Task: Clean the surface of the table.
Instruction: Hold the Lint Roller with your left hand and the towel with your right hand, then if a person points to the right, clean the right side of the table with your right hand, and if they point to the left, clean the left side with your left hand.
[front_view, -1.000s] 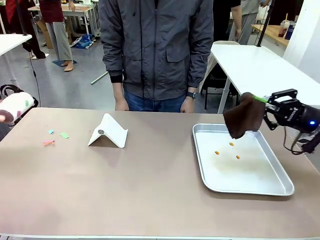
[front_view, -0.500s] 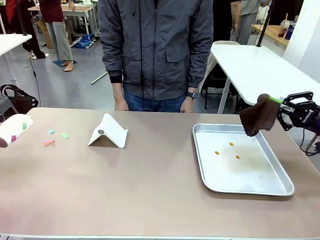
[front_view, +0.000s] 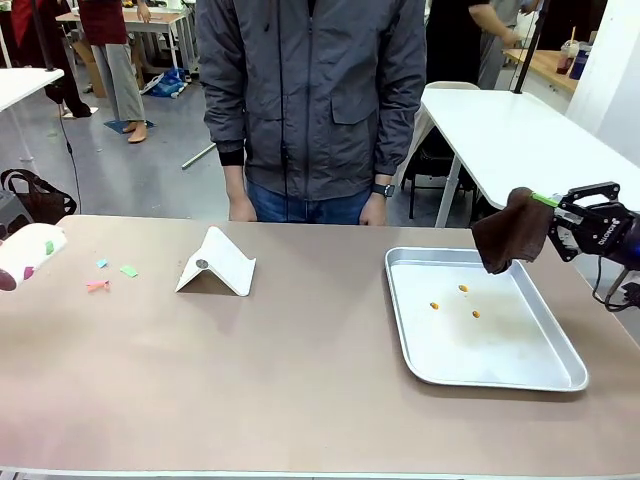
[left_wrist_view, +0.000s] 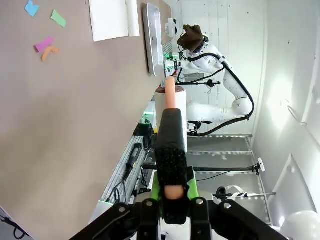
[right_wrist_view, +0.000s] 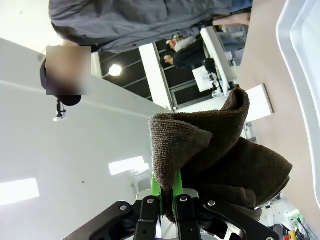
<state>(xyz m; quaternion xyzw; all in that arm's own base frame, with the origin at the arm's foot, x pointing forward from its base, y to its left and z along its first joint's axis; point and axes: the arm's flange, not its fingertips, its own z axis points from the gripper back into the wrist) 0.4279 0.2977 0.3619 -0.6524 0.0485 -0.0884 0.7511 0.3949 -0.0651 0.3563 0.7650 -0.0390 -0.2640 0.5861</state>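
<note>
While the table (front_view: 300, 380) spans the front view, the right gripper (front_view: 545, 203) grips a brown cloth (front_view: 510, 232), jaws closed, at 3 o'clock near the tray (front_view: 480, 381); the left gripper (left_wrist_view: 173, 194) clamps a roller (front_view: 28, 255) by its handle at 9 o'clock.

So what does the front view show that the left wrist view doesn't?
Front view: the person in a grey jacket, orange bits in the metal tray. Left wrist view: the left gripper shut on the black foam handle of a white roller. Both: the table, paper scraps, the white folded card, the tray, the roller, the brown cloth in the right gripper.
</note>
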